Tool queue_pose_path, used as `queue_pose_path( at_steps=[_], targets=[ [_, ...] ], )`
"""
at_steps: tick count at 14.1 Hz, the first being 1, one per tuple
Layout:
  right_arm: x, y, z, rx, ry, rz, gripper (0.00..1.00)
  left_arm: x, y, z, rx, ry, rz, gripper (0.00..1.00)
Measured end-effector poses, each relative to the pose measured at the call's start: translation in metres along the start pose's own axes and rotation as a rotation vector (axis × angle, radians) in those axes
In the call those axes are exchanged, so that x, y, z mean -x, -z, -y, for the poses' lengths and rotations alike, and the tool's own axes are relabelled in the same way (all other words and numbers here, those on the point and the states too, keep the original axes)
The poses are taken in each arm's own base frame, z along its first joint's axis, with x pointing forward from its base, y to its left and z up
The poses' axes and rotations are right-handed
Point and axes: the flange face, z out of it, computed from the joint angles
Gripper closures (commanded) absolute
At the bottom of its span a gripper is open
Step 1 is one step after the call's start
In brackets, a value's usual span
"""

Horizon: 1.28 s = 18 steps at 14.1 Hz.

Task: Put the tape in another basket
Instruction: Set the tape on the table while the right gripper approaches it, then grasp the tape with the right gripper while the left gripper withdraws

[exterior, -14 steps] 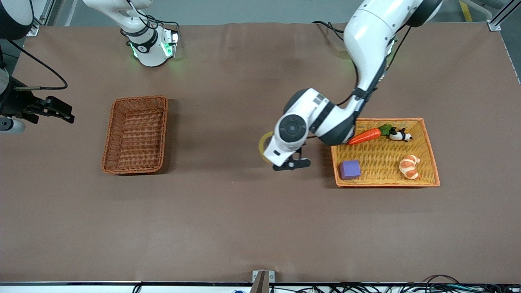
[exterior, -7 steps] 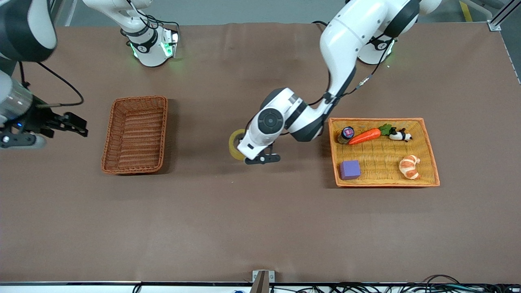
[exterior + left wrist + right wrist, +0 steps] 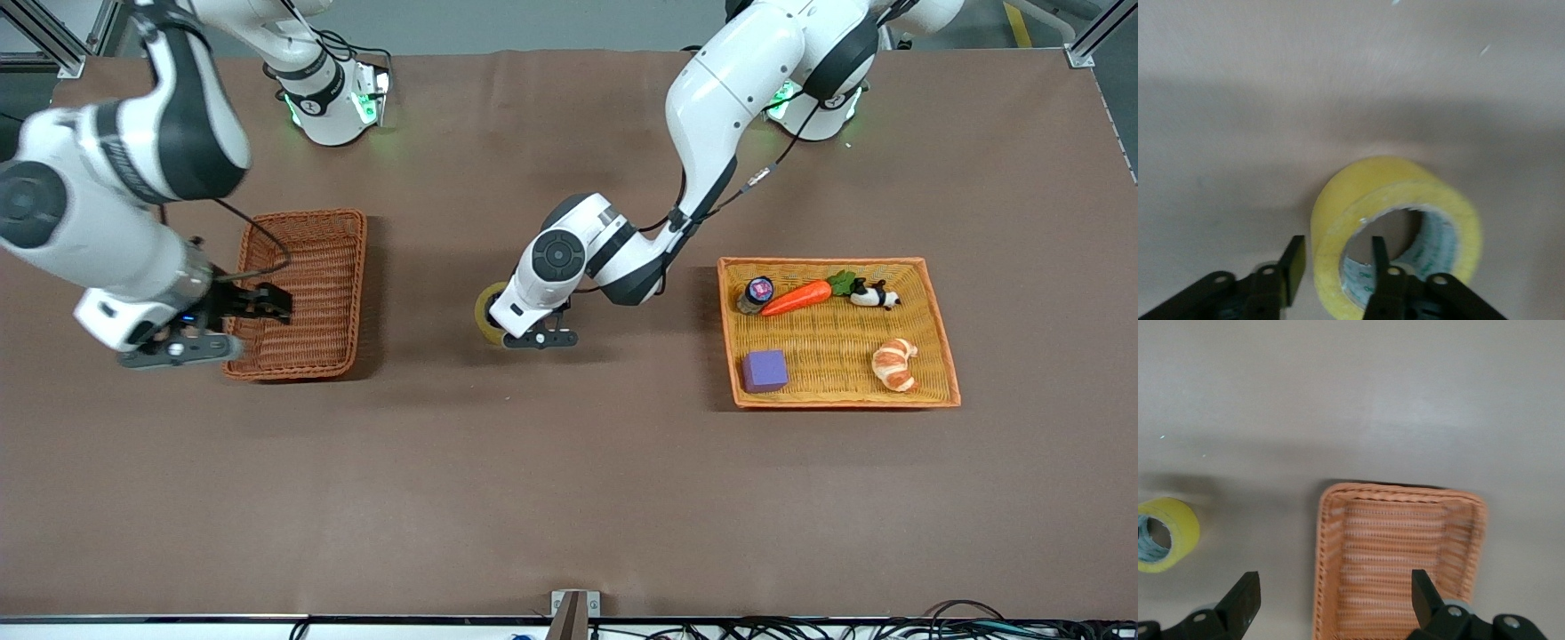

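Note:
The tape (image 3: 486, 313), a yellowish roll, is being let go by my left gripper (image 3: 520, 336) on the bare table between the two baskets. In the left wrist view one finger (image 3: 1293, 265) is outside the tape's (image 3: 1405, 193) wall and the other is inside its hole, and they are opening. The reddish-brown wicker basket (image 3: 356, 293) stands empty toward the right arm's end. My right gripper (image 3: 265, 304) is wide open and empty over that basket's rim on the side away from the tape. The right wrist view shows the basket (image 3: 1398, 560) between my right gripper's (image 3: 1335, 603) fingers and the tape (image 3: 1165, 535) farther off.
The orange-yellow woven tray (image 3: 942, 356) lies toward the left arm's end. It holds a carrot (image 3: 796, 298), a purple cube (image 3: 765, 371), a croissant (image 3: 893, 363), a panda toy (image 3: 874, 295) and a small jar (image 3: 756, 293). Brown cloth covers the table.
My left gripper has carried the tape away from the tray toward the wicker basket. My right arm has swung in from the table's end to over the basket.

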Motion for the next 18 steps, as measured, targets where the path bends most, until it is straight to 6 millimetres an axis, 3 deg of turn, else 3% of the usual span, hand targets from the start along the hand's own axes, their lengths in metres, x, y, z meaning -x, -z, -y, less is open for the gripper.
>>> queue_pose_path(
  at_steps=[2,4,6,8,10,12,16,17,18],
  targets=[
    [0.003,-0.028,0.031,-0.007,0.004,0.019,0.00,-0.007,0.050,0.005,-0.030,0.010,0.019,0.00],
    [0.007,-0.052,0.077,-0.018,-0.012,0.045,0.00,-0.013,0.124,0.023,-0.092,0.024,0.048,0.00],
    [0.013,-0.077,0.132,-0.035,-0.043,0.069,0.00,-0.020,0.202,0.051,-0.180,0.029,0.006,0.01],
    [0.019,-0.107,0.181,-0.050,-0.072,0.073,0.00,-0.030,0.262,0.087,-0.228,0.031,-0.050,0.00],
    [0.028,-0.151,0.219,-0.026,-0.078,0.070,0.00,-0.038,0.297,0.123,-0.231,0.015,-0.068,0.00],
    [0.039,-0.190,0.244,-0.033,-0.059,0.058,0.00,-0.046,0.319,0.156,-0.235,0.006,-0.074,0.00],
    [0.060,-0.241,0.254,-0.063,-0.025,0.044,0.02,-0.060,0.374,0.224,-0.225,-0.015,-0.110,0.00],
    [0.062,-0.246,0.256,-0.064,-0.018,0.045,0.11,-0.063,0.391,0.243,-0.220,-0.015,-0.125,0.00],
    [0.064,-0.250,0.257,-0.065,-0.014,0.047,0.37,-0.065,0.409,0.263,-0.217,-0.027,-0.142,0.00]
  ],
)
